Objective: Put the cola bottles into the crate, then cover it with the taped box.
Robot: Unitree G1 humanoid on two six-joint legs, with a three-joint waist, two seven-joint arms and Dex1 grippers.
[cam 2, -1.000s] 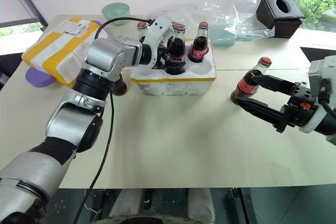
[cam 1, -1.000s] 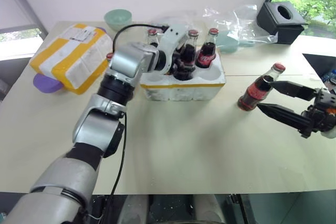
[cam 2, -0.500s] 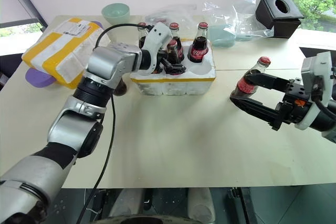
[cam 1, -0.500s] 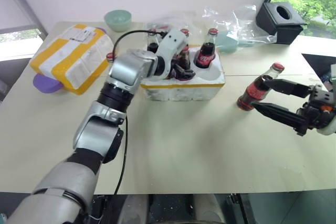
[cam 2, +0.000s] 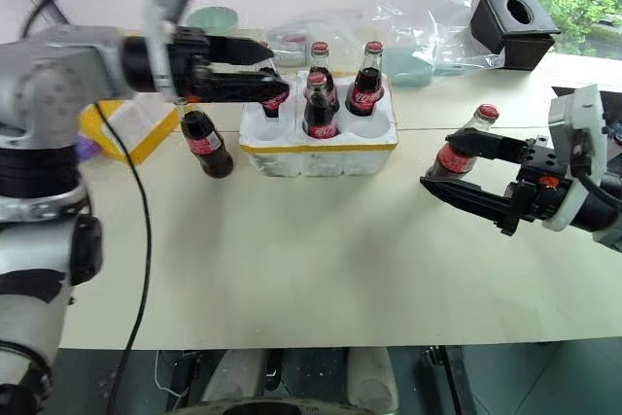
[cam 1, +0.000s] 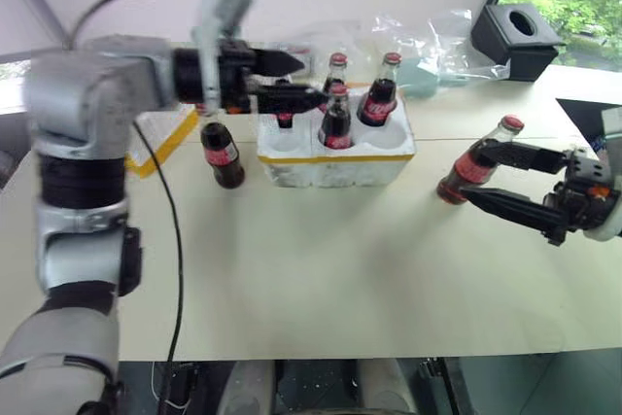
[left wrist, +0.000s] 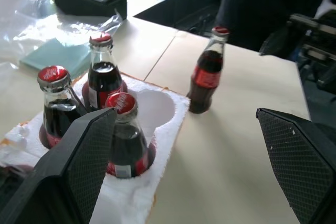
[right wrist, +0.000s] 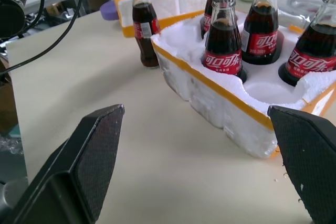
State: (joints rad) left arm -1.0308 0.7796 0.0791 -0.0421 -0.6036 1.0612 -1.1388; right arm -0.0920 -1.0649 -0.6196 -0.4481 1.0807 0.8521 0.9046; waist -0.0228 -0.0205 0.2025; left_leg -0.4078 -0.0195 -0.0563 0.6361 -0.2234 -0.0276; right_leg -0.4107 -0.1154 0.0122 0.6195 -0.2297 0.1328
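The near half of the worktop (cam 1: pixel 321 279) lies bare, open from edge to edge. Toward the far edge the crate (cam 1: pixel 335 148) stands mid-width, four cola bottles (cam 1: pixel 336 116) rising from its wells. One bottle (cam 1: pixel 222 155) stands just off its left side, another (cam 1: pixel 473 164) well off its right. The left hand (cam 1: pixel 292 80) hangs above the crate's left end, jaws wide. The right hand (cam 1: pixel 486 177) is held clear of the right bottle, fingers spread.

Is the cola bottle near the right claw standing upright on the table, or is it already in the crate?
Upright on the table. The cola bottle stands red cap up, outside the crate, clear of the open fingers of the right claw.
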